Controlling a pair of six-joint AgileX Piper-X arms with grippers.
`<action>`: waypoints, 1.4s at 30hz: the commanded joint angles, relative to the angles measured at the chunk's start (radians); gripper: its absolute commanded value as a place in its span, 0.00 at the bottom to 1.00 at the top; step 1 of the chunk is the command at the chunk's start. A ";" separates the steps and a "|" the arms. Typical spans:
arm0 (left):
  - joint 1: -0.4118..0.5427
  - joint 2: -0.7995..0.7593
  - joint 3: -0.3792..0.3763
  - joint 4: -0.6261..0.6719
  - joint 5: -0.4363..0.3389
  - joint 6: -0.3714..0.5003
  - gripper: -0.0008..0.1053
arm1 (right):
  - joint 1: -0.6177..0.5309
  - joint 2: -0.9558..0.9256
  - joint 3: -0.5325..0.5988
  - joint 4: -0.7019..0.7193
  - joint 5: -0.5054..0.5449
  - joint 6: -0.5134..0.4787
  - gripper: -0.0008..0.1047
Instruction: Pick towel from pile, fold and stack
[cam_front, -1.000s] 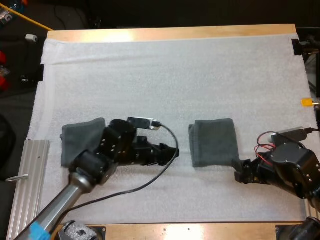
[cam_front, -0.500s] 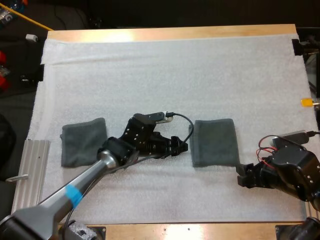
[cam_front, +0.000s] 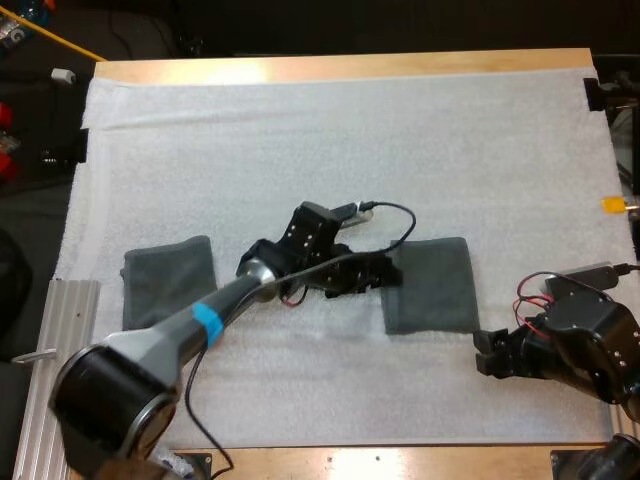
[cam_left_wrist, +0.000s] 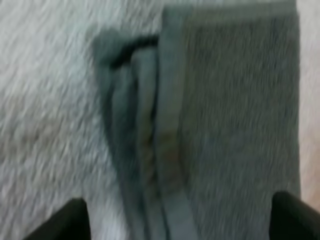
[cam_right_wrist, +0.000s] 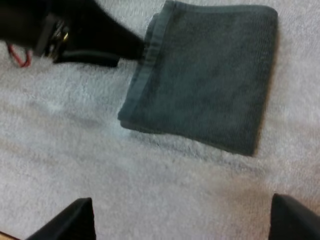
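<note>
Fingers (cam_left_wrist: 62, 222) of the left gripper (cam_front: 382, 273) are standing spread at the layered edge of the folded towel (cam_front: 435, 290) lying right of centre; the right gripper (cam_front: 487, 352) is idling nearby, also spread. Stacking onto the other folded towel (cam_front: 167, 283) seems to be starting; next comes pinching every layer.

Matt, nubbly cloth towel (cam_front: 435, 290) on a rough, fibrous white mat (cam_front: 350, 150); smooth wooden table (cam_front: 340, 66).

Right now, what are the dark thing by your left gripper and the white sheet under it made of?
The folded towel looks like terry cloth: matte grey-green, nubby pile, flat woven hem. The mat seems to be white fabric, with a fuzzy, fibrous pile.
</note>
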 joint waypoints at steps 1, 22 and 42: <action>-0.003 0.016 -0.021 0.002 0.016 -0.020 0.67 | 0.000 -0.004 -0.004 0.017 0.007 -0.010 0.66; -0.113 0.187 -0.260 0.250 0.053 -0.100 0.59 | 0.000 -0.004 -0.004 0.021 0.007 -0.010 0.66; 0.043 -0.042 -0.260 0.607 -0.072 0.480 0.01 | 0.000 -0.004 -0.004 0.021 0.007 -0.010 0.66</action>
